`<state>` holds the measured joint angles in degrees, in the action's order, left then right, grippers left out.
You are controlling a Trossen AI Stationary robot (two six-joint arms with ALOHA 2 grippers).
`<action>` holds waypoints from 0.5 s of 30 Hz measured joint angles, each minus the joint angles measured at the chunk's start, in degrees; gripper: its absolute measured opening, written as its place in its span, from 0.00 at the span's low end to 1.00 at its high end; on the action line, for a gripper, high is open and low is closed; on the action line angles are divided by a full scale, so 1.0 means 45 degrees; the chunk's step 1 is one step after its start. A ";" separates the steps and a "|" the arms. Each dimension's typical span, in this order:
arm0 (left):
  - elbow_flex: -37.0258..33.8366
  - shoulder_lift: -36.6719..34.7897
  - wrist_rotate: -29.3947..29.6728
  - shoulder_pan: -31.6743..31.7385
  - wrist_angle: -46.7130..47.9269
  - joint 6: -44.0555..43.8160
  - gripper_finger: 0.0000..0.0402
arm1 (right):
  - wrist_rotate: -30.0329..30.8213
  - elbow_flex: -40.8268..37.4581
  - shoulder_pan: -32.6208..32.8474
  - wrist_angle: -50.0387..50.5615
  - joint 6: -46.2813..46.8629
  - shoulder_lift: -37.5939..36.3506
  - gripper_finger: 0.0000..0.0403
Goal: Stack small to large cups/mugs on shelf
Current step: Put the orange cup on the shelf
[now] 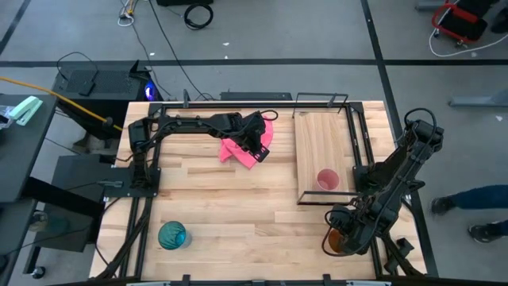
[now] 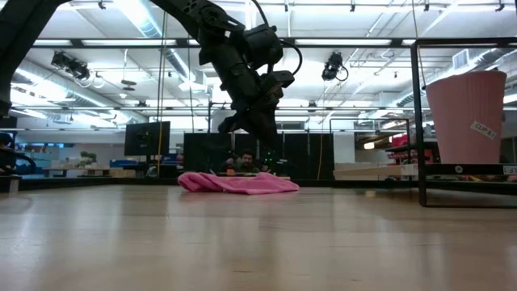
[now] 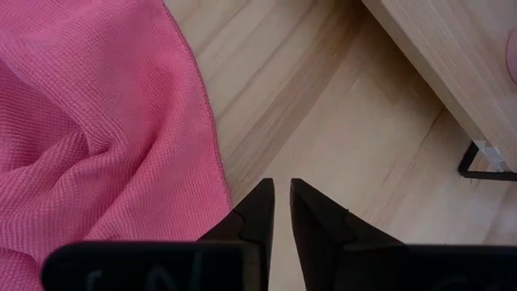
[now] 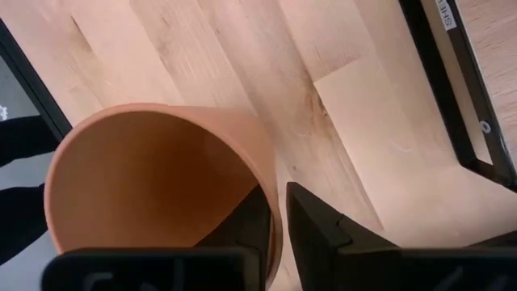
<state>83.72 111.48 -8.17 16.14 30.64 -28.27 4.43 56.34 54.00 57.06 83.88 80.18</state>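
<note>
Teal cup (image 1: 172,235) is sitting alone at the table's (image 1: 238,202) near-left corner, untouched for now. Left end effector (image 3: 279,206) is hovering with its fingers pinched together, empty, beside the pink cloth (image 1: 242,148). Further right, the pink cup (image 1: 328,179) is standing on the shelf (image 1: 321,135). Right end effector (image 4: 279,212) is clamping the orange cup's (image 4: 153,182) rim off the near end. I'd lift it level, center it over the pink one, and lower slowly so nothing tips.

Pink cup (image 1: 328,179) sits upright on the shelf (image 1: 321,135); orange cup (image 4: 153,186) is gripped off-shelf, teal cup (image 1: 172,235) far away.
</note>
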 joint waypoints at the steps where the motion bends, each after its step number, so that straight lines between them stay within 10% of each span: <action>1: 0.0000 0.0000 0.0021 0.0000 -0.0002 -0.0052 0.13 | -0.0001 0.0000 0.0000 0.0000 -0.0005 0.0000 0.10; 15: 0.0000 0.0000 0.0206 -0.0141 -0.0667 -0.0252 0.12 | -0.0045 0.1390 -0.0395 0.0444 -0.1197 0.0000 0.02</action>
<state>83.72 111.48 -7.25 15.51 27.64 -29.41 4.22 62.59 52.22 59.06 78.49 80.18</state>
